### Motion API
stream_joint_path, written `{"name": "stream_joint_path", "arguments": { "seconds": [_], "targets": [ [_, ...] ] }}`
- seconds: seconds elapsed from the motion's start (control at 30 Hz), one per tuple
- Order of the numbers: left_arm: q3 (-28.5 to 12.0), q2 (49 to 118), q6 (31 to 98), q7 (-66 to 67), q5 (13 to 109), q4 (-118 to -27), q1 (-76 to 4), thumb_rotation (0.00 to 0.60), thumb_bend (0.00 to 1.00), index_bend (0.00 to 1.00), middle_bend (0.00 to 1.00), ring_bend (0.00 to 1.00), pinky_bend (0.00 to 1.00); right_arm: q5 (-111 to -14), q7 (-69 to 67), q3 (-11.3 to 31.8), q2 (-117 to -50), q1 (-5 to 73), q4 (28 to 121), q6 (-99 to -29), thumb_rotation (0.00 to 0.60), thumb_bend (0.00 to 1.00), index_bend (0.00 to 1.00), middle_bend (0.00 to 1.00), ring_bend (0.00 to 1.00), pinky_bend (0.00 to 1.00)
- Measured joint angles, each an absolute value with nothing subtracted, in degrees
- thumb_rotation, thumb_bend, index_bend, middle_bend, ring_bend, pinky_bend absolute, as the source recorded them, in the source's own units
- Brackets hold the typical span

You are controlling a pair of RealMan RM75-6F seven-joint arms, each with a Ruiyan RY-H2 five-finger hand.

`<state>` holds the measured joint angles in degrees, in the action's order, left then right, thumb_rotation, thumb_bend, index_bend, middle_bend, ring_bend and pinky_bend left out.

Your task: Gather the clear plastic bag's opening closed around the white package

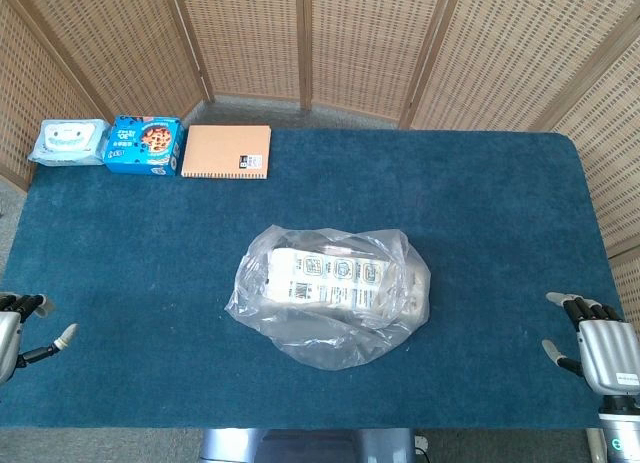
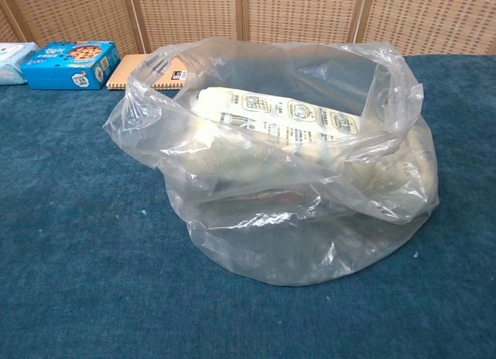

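A clear plastic bag (image 1: pixel 330 303) lies crumpled in the middle of the blue table, its mouth gaping upward. Inside it sits the white package (image 1: pixel 335 278) with black printed panels, also plain in the chest view as the white package (image 2: pixel 279 115) under the bag (image 2: pixel 294 212) rim. My left hand (image 1: pixel 18 328) hovers over the table's left edge, fingers apart, holding nothing. My right hand (image 1: pixel 598 345) hovers over the right edge, fingers spread and empty. Both hands are far from the bag. Neither hand shows in the chest view.
Along the back left edge lie a pale wipes pack (image 1: pixel 68 141), a blue snack box (image 1: pixel 145 145) and a brown spiral notebook (image 1: pixel 228 151). Woven bamboo screens (image 1: pixel 350 43) stand behind the table (image 1: pixel 500 213).
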<state>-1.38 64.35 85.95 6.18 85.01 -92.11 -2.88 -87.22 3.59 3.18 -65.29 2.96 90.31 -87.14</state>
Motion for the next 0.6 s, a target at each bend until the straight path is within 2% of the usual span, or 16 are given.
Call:
{"name": "stream_joint_path", "arguments": {
  "seconds": [0.5,0.6],
  "targets": [
    [-1.9,63.5,84.8,5.2,84.8,-93.3,-3.8,0.051,0.20,0.45,0.50,0.40,0.26,-87.2,3.2,3.2,-66.0,3.3,89.6,-86.6,0.600,0.24,0.28,0.36,0.36,0.36],
    [-1.9,62.9,84.2,4.7,84.7,-94.1,-4.1,0.076,0.20,0.45,0.49,0.40,0.26,-87.2,2.7,3.2,-66.2,3.2,89.2,-86.7,0.600,0.24,0.28,0.36,0.36,0.36]
  ]
}}
